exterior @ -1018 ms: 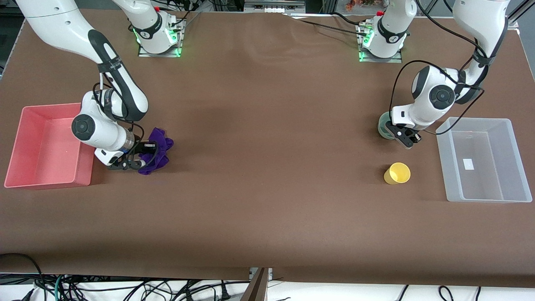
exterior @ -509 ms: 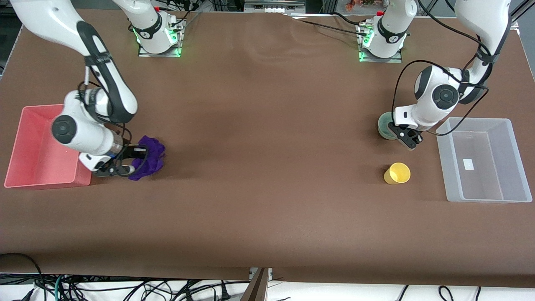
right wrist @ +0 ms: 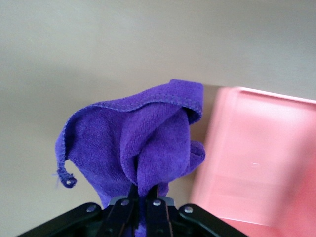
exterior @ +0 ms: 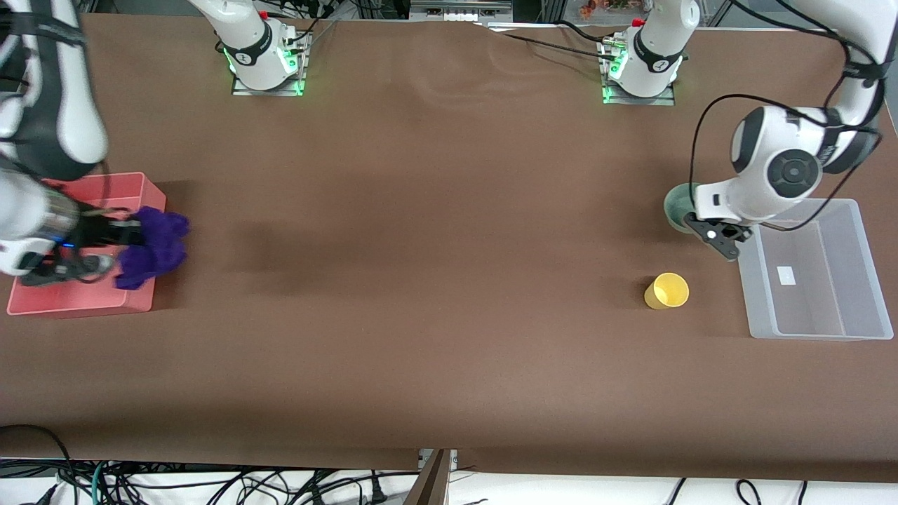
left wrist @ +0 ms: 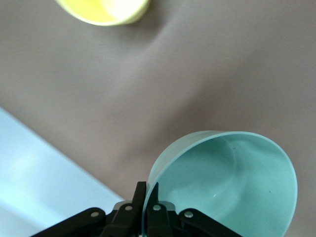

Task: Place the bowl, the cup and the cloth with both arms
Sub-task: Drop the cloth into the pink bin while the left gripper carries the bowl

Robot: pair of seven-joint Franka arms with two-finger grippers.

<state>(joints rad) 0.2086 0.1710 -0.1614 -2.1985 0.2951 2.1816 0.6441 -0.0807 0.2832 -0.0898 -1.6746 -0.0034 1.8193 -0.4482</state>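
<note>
As I looked from the front, my right gripper (exterior: 105, 245) held the cloth (exterior: 151, 245) over the pink bin (exterior: 70, 298), my left gripper (exterior: 722, 238) the bowl (exterior: 677, 207) beside the clear bin (exterior: 807, 330), with the cup (exterior: 666, 291) on the table (exterior: 421, 280) nearby. My left wrist view showed my fingers (left wrist: 139, 197) pinched on the bowl's (left wrist: 232, 182) rim. My right wrist view showed them clamped on the cloth (right wrist: 143, 148).

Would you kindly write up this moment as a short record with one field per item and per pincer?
left pincer: shut on the rim of the small mint-green round bowl, lifted beside the clear plastic bin
right pincer: shut on the deep purple fabric cloth, over the edge of the pink plastic bin
small yellow plain cup: upright on the brown table, not held, nearer the front camera than the bowl
clear bin: toward the left arm's end
pink bin: toward the right arm's end
</note>
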